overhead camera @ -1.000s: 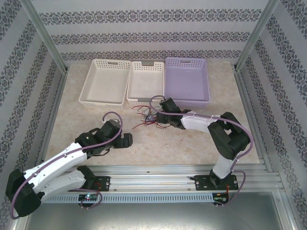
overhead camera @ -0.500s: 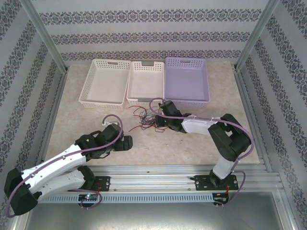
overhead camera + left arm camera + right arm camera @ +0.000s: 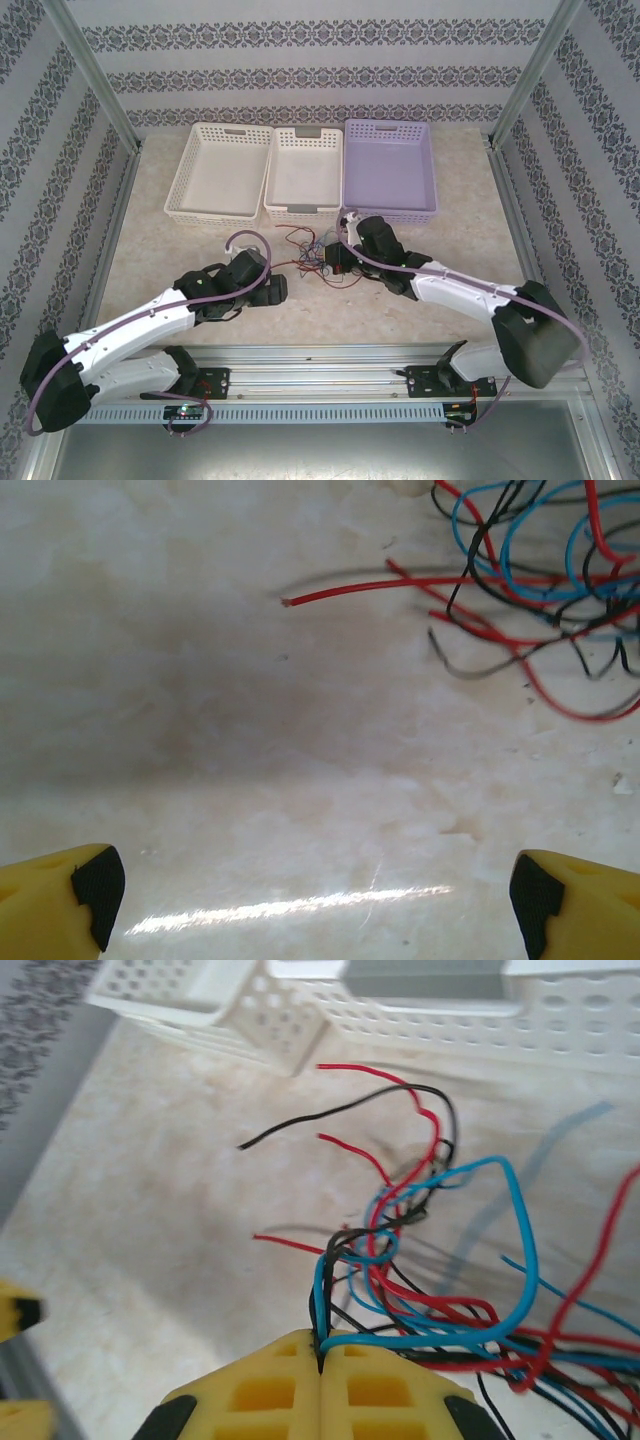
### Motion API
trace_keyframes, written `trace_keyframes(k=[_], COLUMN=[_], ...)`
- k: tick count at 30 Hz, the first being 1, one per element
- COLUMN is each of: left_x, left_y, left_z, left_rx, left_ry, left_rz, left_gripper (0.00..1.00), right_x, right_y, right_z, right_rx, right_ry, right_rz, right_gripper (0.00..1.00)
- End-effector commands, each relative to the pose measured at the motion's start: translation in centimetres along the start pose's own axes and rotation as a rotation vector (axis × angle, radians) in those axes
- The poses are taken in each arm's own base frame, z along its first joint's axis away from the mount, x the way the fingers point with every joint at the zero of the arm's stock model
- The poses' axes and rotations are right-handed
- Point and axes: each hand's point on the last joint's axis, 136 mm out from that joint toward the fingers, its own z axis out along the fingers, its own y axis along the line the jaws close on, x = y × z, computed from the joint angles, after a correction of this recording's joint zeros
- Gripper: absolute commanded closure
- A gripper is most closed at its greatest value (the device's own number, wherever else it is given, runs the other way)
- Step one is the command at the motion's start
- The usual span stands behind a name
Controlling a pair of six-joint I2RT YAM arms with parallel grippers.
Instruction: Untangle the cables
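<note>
Where the cables are lying: the cables [image 3: 312, 250] are sitting as one loose red, black and blue knot on the bench [image 3: 180, 260], just in front of the middle white basket [image 3: 300, 209] and between my two arms.
Right gripper: the right gripper [image 3: 320, 1348] is pinching with its jaws together on strands of the knot. I am seeing a black one and a blue one running into the seam between the pads.
Left gripper: the left gripper [image 3: 310, 890] is hanging low over bare bench with its jaws wide apart and nothing in them. The tangle is lying ahead of it and to its right.
Handling: I am judging these wires to be very light and limp with a little spring. A pull is likely to be dragging the whole knot along rather than freeing one strand, and the thin insulation may be slipping through the pads.
Where to take hold: I am eyeing the loose red end [image 3: 300, 598] that is pointing toward the left gripper, clear of the crossings. I am thinking of a grip close behind its tip.
Risk: I am expecting a hard pull to be tightening the crossings in the middle of the knot.
</note>
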Motion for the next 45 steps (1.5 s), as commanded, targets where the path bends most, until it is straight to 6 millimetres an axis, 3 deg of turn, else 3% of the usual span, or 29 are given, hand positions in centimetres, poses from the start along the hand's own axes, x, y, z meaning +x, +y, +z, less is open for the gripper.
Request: trace_keyframes(k=[1,10,20,26,34,40,45], left_x=[-1.4,-2.2,-1.5,-1.5,-0.1,1.2,1.1], left_y=[-2.9,-7.3,-8.8,-8.7,-8.0,-5.8,-5.4], left_z=[-0.7,-0.7,0.9,1.6,0.8,0.6,0.4], left_rx=[0.121,0.417,0.511,0.493,0.577,0.559,0.577], left_ry=[-0.045,-0.129,-0.146,-0.148,-0.169,-0.192,-0.222], left_rz=[-0.024,-0.062,0.006,0.023,0.017,0.013,-0.026], left_gripper=[0.0,0.0,0.0,0.0,0.0,0.0,0.0], right_x=[0.0,-1.0,-4.7,-5.9,-8.8,-10.4,-11.0], right_y=[3.3,6.1,9.8,11.5,11.5,11.4,12.5], right_z=[-1.7,-4.7,-7.3,-8.2,-10.3,-11.1,-11.5], right_rx=[-0.138,-0.242,-0.373,-0.441,-0.387,-0.375,-0.412], right_ry=[-0.021,-0.055,-0.091,-0.091,-0.18,-0.207,-0.211], right_rz=[-0.024,-0.056,-0.042,-0.017,-0.009,0.006,0.012], right_gripper=[1.0,1.0,1.0,1.0,1.0,1.0,1.0])
